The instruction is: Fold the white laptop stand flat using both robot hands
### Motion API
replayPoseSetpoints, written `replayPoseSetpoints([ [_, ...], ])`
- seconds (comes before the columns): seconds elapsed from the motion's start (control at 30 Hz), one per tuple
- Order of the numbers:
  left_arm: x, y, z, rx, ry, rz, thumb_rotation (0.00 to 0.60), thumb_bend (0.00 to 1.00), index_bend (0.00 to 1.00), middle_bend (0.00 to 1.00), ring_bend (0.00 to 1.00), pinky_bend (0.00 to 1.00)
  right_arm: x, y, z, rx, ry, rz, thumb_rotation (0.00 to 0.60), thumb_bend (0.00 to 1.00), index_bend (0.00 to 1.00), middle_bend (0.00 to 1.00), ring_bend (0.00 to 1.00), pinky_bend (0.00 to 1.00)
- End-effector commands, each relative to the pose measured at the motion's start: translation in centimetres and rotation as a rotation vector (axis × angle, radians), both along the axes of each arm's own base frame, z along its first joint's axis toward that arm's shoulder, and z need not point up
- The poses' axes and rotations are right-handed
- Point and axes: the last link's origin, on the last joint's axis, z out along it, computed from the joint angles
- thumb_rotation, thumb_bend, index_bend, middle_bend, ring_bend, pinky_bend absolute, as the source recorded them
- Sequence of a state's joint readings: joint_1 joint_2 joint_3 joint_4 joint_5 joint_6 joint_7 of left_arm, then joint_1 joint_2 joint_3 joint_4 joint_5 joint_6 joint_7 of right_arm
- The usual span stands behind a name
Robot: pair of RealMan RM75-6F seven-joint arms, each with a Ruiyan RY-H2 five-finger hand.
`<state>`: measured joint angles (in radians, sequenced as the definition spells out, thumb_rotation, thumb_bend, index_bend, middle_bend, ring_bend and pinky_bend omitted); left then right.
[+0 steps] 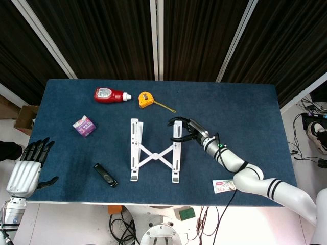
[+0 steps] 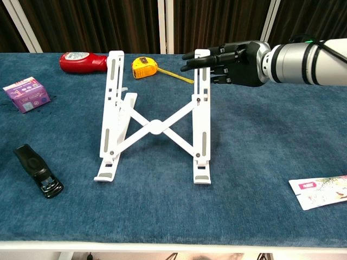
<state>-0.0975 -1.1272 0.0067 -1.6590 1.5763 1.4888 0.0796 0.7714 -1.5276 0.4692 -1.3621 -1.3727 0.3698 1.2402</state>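
Observation:
The white laptop stand [image 1: 153,151] [image 2: 154,125] is propped open mid-table, two long rails joined by crossed arms. My right hand [image 1: 186,130] [image 2: 230,59] is at the far end of the stand's right rail, its fingers [image 2: 196,56] reaching across the rail's top and wrapped around it. My left hand [image 1: 26,171] hovers off the front left corner of the table, fingers apart and holding nothing. It does not show in the chest view.
A red bottle [image 1: 110,95] [image 2: 84,62] and yellow tape measure [image 1: 145,98] [image 2: 142,67] lie behind the stand. A purple box [image 1: 84,125] [image 2: 27,93] and black stapler-like tool [image 1: 106,174] [image 2: 39,170] sit left. A printed card [image 1: 225,185] [image 2: 320,191] lies front right.

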Motion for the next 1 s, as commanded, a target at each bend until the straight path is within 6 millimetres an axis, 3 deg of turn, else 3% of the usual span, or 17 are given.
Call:
replayPoseSetpoints([
  [0.03, 0.1, 0.1, -0.1, -0.003, 0.000, -0.006, 0.600, 0.09, 0.06, 0.01, 0.00, 0.09, -0.3, 2.9, 2.6, -0.018, -0.138, 0.037, 0.600, 0.00, 0.31, 0.29, 0.01, 0.00],
  [0.3, 0.6, 0.4, -0.1, 0.002, -0.002, -0.033, 0.600, 0.09, 0.06, 0.01, 0.00, 0.09, -0.2, 6.6, 5.7, 0.038, -0.388, 0.175, 0.600, 0.00, 0.31, 0.29, 0.01, 0.00],
  [0.6, 0.5, 0.0, -0.1, 0.005, -0.005, -0.031, 0.600, 0.09, 0.06, 0.01, 0.00, 0.09, 0.9, 10.1, 5.5, 0.198, -0.493, 0.273, 0.600, 0.00, 0.31, 0.29, 0.01, 0.00],
  [1.0, 0.4, -0.2, -0.2, 0.006, -0.009, -0.032, 0.600, 0.09, 0.06, 0.01, 0.00, 0.09, 2.6, 13.3, 5.2, 0.241, -0.501, 0.366, 0.600, 0.00, 0.31, 0.29, 0.01, 0.00],
])
